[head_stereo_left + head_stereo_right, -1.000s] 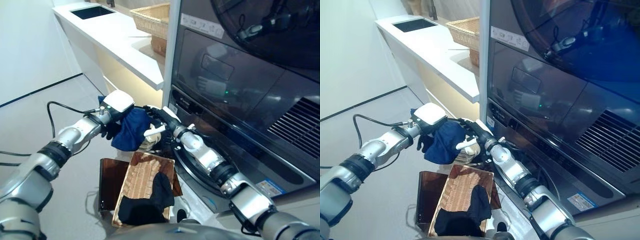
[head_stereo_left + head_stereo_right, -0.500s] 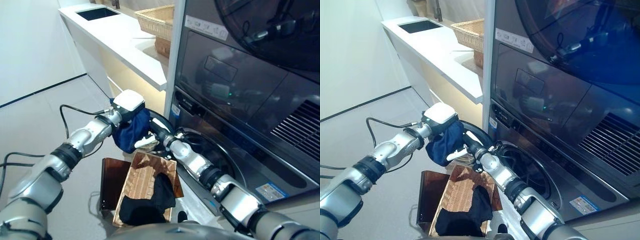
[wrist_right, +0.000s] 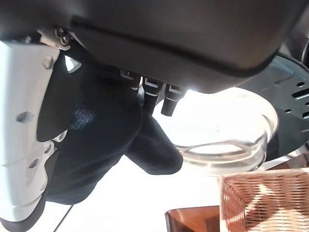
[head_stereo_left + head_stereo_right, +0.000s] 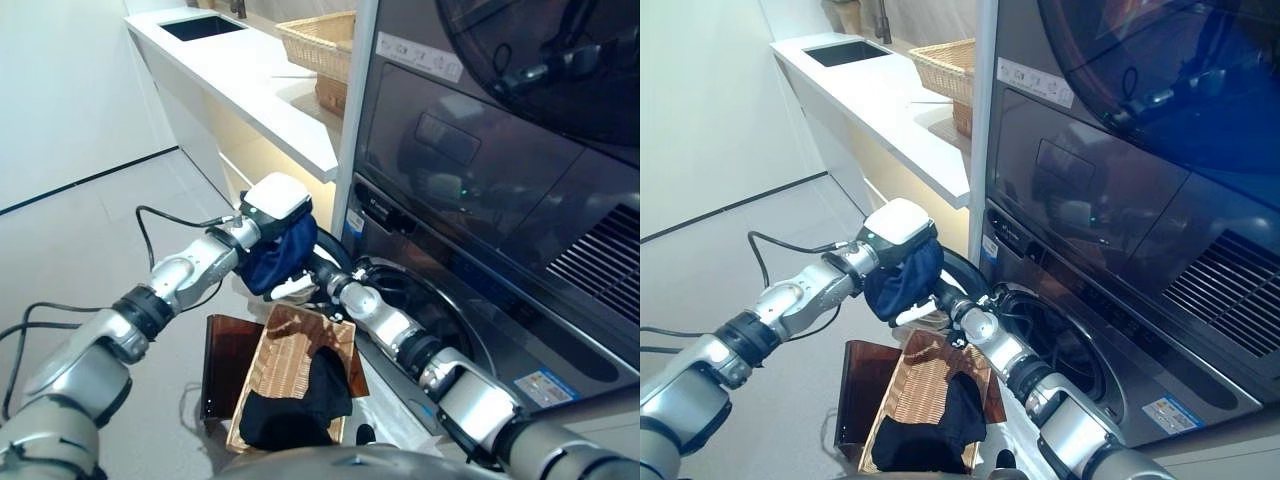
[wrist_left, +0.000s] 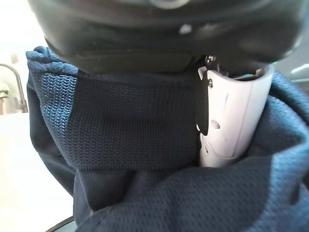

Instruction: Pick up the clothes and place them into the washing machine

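My left hand [image 4: 898, 222] is shut on a dark blue cloth [image 4: 280, 255] and holds it bunched in the air, just left of the washing machine [image 4: 480, 200]. In the left wrist view its white-covered thumb [image 5: 231, 111] presses into the blue knit [image 5: 145, 145]. My right hand [image 4: 322, 278] sits right under and behind the cloth, its white thumb [image 4: 292, 291] sticking out below the fabric. The round drum opening [image 4: 1060, 340] lies lower right of both hands. A second, black garment [image 4: 300, 395] lies in a wicker basket [image 4: 285, 350] on the floor below.
The basket leans on a brown stand [image 4: 220, 360] beside the machine. A white counter [image 4: 250, 80] with a sink [image 4: 205, 25] and another wicker basket [image 4: 315, 40] runs along the back left. The round glass door [image 3: 231, 145] hangs open close by the right hand.
The left hand has carried the blue cloth up and to the right, closer to the machine's front. The right hand has drawn in under the cloth and is now mostly hidden.
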